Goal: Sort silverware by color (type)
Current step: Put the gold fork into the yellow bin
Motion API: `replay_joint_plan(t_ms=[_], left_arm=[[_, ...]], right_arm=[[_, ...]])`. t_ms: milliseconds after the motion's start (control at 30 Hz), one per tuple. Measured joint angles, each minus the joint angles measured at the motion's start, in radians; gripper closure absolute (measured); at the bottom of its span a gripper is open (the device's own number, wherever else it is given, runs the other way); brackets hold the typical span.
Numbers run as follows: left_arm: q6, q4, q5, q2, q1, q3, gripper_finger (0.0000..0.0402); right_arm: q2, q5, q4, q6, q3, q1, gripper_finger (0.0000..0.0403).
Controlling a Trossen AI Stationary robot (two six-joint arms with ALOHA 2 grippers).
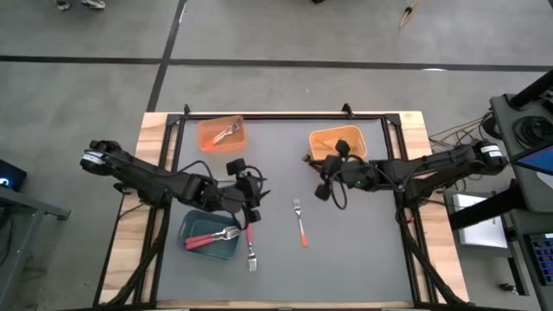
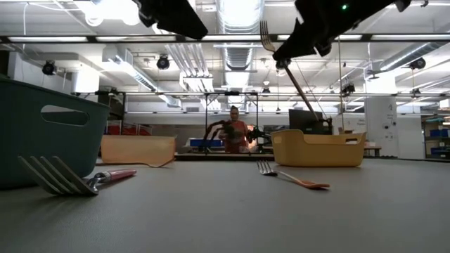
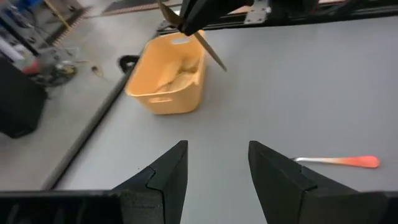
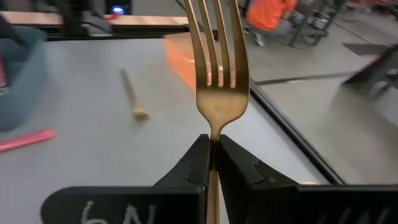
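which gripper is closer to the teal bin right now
Left. The left gripper hangs right beside the teal bin, while the right gripper is across the table near the yellow-orange bin.

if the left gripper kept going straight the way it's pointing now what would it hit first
Probably bare table. The open left gripper aims across the grey surface, between the yellow-orange bin and the orange-handled fork. The right arm's gold fork hangs farther along that line, though depth is unclear.

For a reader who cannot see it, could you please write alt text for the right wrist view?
The right gripper is shut on the neck of a gold fork, tines pointing up. Beyond it lies the grey table, with a teal bin, a pink handle and an orange bin.
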Motion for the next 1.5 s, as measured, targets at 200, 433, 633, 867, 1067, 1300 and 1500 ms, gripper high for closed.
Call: replay_joint_plan(t_ms=[200,433,633,867,1067,1300,1500], left_arm=[[-0.016,0.081,0.016,0.085,-0.014,0.0,0.0251],[0.014,0.165,0.018,0.158,-0.013,0.0,0.0251],[0.149,0.296,0.016,0.151,-0.012,-0.001,0.0251],[0.31,0.469,0.017,0.149,0.016,0.0,0.0251],[0.336,0.577,0.033,0.149,0.066,0.0,0.0251],[0.271,0.602,0.166,0.15,0.137,0.0,0.0251],[0.252,0.6,0.19,0.15,0.147,0.0,0.0256]], right_arm=[[0.0,0.011,0.007,-0.021,0.0,0.074,0.039],[-0.002,0.044,0.009,-0.038,0.023,0.089,0.039],[-0.002,-0.12,0.347,-0.221,0.02,0.125,0.039],[-0.003,-0.215,0.615,-0.305,-0.013,0.126,0.039],[0.028,-0.076,0.676,-0.253,-0.013,0.124,0.039],[0.121,-0.017,0.826,-0.304,-0.014,0.126,0.039],[0.173,0.023,0.911,-0.353,-0.011,0.121,0.039]])
